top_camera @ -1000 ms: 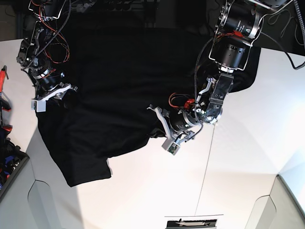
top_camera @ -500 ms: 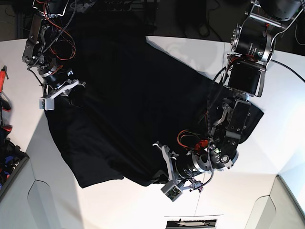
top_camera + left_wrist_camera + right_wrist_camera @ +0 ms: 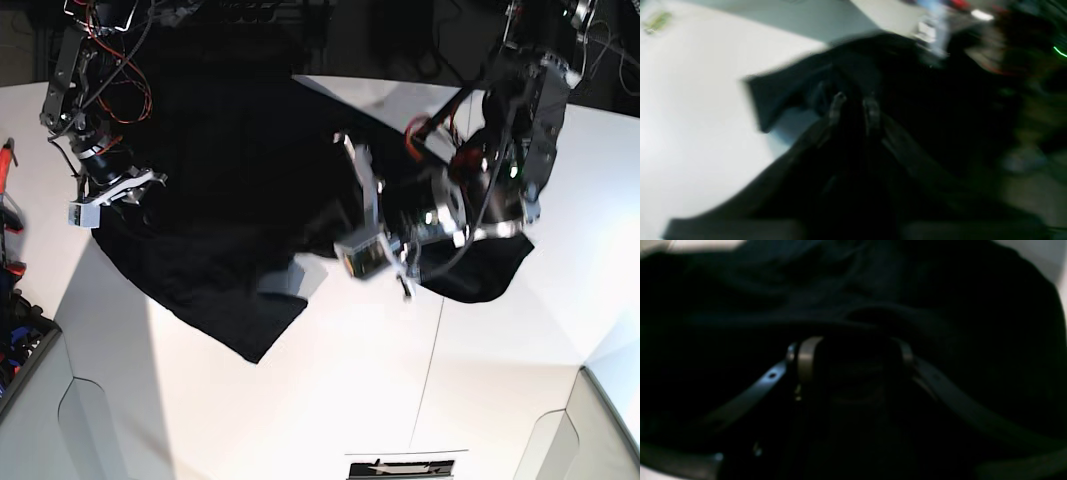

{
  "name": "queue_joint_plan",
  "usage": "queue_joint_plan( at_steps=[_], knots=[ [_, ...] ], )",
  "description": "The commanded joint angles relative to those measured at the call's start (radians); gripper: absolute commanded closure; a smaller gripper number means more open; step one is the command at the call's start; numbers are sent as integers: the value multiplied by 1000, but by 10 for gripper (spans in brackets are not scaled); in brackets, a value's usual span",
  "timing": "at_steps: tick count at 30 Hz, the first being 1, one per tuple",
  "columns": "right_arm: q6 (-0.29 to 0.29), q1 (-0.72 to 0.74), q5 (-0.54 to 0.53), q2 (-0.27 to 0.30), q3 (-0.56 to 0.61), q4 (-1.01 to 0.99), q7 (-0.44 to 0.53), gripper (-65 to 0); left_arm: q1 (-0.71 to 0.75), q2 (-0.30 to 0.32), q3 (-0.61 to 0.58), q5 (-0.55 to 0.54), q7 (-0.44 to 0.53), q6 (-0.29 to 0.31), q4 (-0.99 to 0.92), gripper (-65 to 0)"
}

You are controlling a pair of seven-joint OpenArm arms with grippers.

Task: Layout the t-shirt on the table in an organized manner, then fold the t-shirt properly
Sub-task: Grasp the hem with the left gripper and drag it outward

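**Shirt released after a spreading pull; layout stage unfinished.**
The large black cloth t-shirt (image 3: pixel 230 200) lies rumpled across the white smooth table (image 3: pixel 520 350), one corner trailing toward the near edge. The left gripper (image 3: pixel 855 103), half a second ago low over the hem, has swung back over the cloth, fingers slightly apart and empty; the right gripper (image 3: pixel 850 353) stands parted above fabric, holding nothing.

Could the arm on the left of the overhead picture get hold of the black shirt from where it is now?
Probably yes. That arm's right gripper sits at the t-shirt's edge, open, with cloth right beneath it and nothing in between.
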State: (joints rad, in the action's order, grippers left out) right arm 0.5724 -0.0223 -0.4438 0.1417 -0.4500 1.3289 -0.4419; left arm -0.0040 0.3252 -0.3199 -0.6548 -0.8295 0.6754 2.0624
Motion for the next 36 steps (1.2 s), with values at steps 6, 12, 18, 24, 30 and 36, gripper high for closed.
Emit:
queue_joint_plan(
  at_steps=[6, 12, 18, 24, 30, 36],
  knots=[
    [-19, 0, 25, 13, -4, 4, -25, -295, 134, 8, 4, -224, -6, 23, 19, -336],
    [-19, 0, 25, 10, -4, 4, -25, -296, 201, 10, 11, -222, -43, 23, 18, -349],
    [-19, 0, 26, 10, -4, 4, -26, -296, 126, 10, 167, -95, 76, 21, 16, -349],
    [-19, 0, 25, 10, -4, 4, -26, -295, -11, 10, 226, -10, 128, -10, -114, -348],
    [-19, 0, 26, 10, -4, 4, -26, -295, -116, 5, 130, 160, 257, -10, -407, -349],
    [-19, -1, 25, 10, -4, 4, -26, -295, -189, 5, -42, 280, 292, 23, -601, -349]
  ],
)
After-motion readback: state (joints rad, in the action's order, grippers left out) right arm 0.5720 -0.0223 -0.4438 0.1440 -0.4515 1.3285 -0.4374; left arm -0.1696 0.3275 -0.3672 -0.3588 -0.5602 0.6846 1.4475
